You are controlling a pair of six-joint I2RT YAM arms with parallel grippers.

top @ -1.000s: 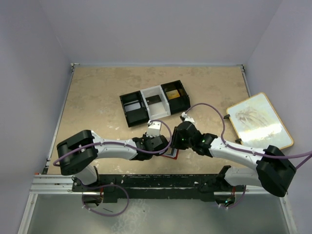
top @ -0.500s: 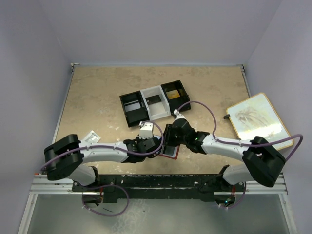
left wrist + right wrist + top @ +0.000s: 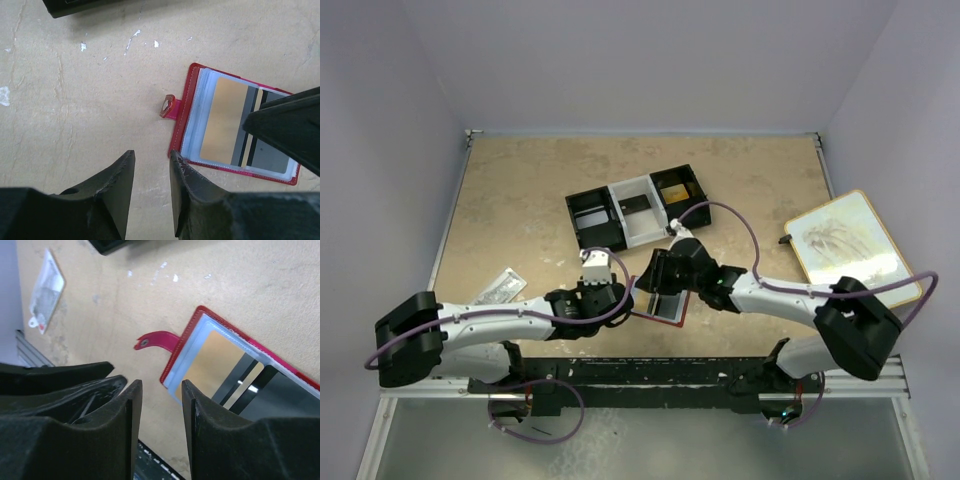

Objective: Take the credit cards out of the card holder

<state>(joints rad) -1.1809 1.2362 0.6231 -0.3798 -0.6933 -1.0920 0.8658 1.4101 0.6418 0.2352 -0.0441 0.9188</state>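
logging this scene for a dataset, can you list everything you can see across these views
card holder: one, red with pale inner sleeves, lying open on the table between the two arms
credit cards: one gold with a dark stripe, a darker one beside it, total unclear, in the card holder's clear sleeves
compartment tray: one, black, white and black sections, behind the card holder
plastic packet: one, clear, near left of the table
framed board: one, pale with wooden rim, right side
table: one, beige
left arm: white and black, jaws slightly apart, empty, left of the card holder
right arm: white and black, jaws slightly apart, empty, over the card holder
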